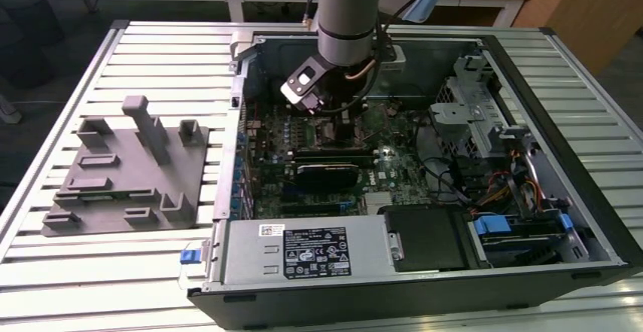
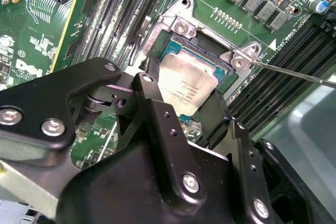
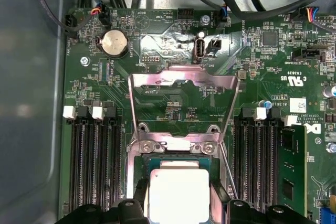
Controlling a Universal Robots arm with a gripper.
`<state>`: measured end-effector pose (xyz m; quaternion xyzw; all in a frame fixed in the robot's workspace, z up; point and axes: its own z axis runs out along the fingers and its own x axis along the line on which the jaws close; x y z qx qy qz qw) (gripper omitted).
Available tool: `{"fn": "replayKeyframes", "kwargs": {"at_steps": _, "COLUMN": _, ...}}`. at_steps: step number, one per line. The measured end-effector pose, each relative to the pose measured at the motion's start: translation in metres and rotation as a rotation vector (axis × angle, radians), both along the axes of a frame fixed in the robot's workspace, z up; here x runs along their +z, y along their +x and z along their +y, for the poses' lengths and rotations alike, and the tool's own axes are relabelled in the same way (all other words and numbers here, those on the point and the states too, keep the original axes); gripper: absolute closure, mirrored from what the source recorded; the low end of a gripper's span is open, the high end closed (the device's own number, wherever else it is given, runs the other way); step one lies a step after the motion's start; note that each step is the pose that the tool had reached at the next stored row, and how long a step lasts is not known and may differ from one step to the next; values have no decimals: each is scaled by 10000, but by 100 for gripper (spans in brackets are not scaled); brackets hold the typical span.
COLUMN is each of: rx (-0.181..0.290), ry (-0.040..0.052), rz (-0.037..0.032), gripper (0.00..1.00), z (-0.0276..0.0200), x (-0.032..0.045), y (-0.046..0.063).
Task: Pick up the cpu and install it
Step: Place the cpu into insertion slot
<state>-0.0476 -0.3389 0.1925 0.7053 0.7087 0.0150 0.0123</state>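
Inside the open computer case, the gripper clamps the cpu; its wrist-side edge is hidden, silvery face up.

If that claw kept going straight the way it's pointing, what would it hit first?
Probably the open socket: the gripper points straight at it, its fingers clamping the cpu. The gap between them is unclear.
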Motion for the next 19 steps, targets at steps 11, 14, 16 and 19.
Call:
{"fn": "replayKeyframes", "kwargs": {"at_steps": 11, "rx": 0, "ry": 4, "rz": -3, "gripper": 38, "z": 1, "x": -6, "y": 0}}
{"fn": "replayKeyframes", "kwargs": {"at_steps": 14, "rx": 0, "ry": 3, "rz": -3, "gripper": 38, "z": 0, "x": 12, "y": 0}}
{"fn": "replayKeyframes", "kwargs": {"at_steps": 16, "rx": 0, "ry": 2, "rz": -2, "gripper": 38, "z": 0, "x": 40, "y": 0}}
{"fn": "replayKeyframes", "kwargs": {"at_steps": 19, "rx": 0, "ry": 2, "rz": -2, "gripper": 40, "z": 0, "x": 75, "y": 0}}
